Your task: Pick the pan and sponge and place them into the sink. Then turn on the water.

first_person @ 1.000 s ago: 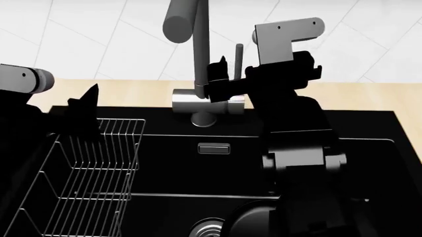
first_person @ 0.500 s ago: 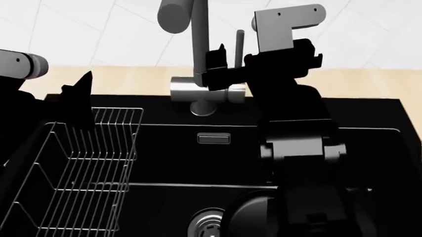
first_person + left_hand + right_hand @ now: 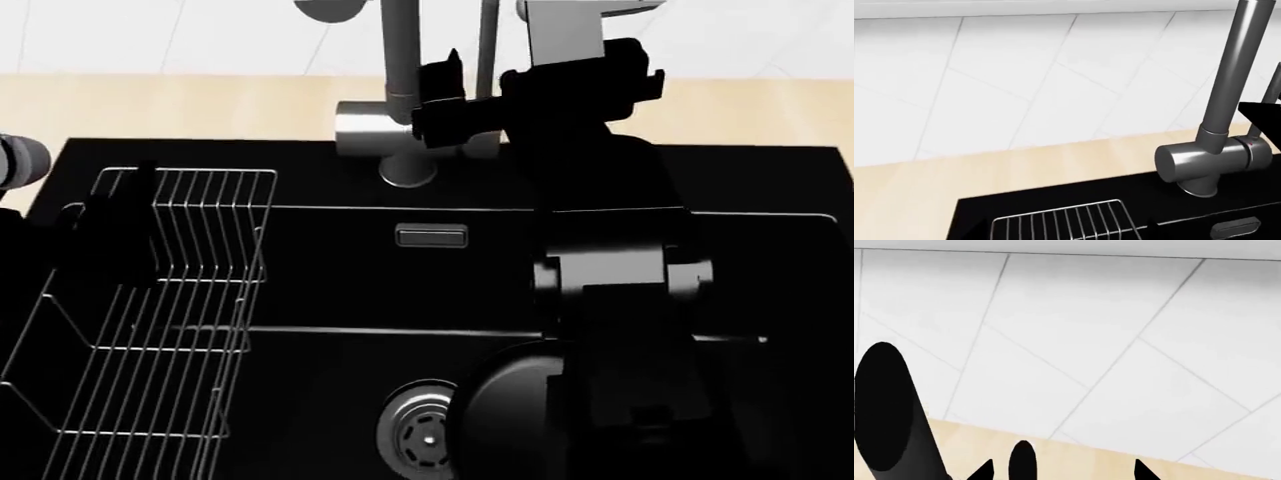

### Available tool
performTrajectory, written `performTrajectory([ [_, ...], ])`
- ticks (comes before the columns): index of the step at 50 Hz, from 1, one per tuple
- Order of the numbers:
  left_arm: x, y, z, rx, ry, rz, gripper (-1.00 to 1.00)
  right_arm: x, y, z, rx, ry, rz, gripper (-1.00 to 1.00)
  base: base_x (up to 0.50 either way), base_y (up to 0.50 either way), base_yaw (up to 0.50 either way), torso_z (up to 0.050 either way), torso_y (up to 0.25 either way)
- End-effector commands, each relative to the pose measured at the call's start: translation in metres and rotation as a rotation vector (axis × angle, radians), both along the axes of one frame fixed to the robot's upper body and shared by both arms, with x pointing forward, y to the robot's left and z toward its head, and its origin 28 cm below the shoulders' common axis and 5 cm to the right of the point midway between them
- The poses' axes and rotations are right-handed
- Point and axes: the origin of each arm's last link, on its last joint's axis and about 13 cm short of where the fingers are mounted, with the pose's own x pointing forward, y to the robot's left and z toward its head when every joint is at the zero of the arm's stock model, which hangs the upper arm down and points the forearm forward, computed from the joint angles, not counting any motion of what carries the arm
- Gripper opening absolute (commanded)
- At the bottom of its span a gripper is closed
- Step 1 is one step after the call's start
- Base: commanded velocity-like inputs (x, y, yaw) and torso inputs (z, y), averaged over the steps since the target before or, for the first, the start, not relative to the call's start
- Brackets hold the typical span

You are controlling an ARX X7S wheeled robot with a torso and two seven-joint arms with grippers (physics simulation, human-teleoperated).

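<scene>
Presently the right hand is seen spread, its fingertips either side of the faucet lever; the pan lies below it in the sink. The left hand's state cannot be told.

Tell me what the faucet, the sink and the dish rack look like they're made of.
Faucet: looks like brushed steel, grey with soft highlights. Sink: matte black, possibly composite or coated, with almost no reflection. Dish rack: thin shiny wire, likely chromed steel.
</scene>
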Motion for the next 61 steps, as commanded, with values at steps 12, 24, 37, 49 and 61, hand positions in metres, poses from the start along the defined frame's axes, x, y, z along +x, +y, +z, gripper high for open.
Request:
performTrajectory([
  [12, -0.001, 0.004, -0.001, -0.020, 0.003, 0.005, 1.00, 0.001, -0.004, 0.013, 0.002, -0.014, -0.015, 1.00, 0.00, 0.00, 0.00, 0.014, -0.084],
  [24, 0.000, 0.001, -0.003, -0.028, 0.019, 0.005, 1.00, 0.001, -0.011, 0.017, 0.022, -0.026, -0.043, 1.00, 0.00, 0.00, 0.00, 0.000, 0.000],
  [37, -0.001, 0.003, -0.003, -0.031, 0.031, 0.008, 1.00, 0.001, -0.017, 0.014, 0.043, -0.011, -0.068, 1.00, 0.00, 0.00, 0.00, 0.000, 0.000],
  [49, -0.001, 0.003, -0.004, -0.036, 0.037, 0.009, 1.00, 0.000, -0.022, 0.008, 0.060, 0.000, -0.086, 1.00, 0.00, 0.00, 0.00, 0.000, 0.000],
  [61, -0.001, 0.006, -0.004, -0.039, 0.043, 0.012, 1.00, 0.000, -0.024, 0.005, 0.071, 0.005, -0.095, 1.00, 0.00, 0.00, 0.00, 0.000, 0.000],
])
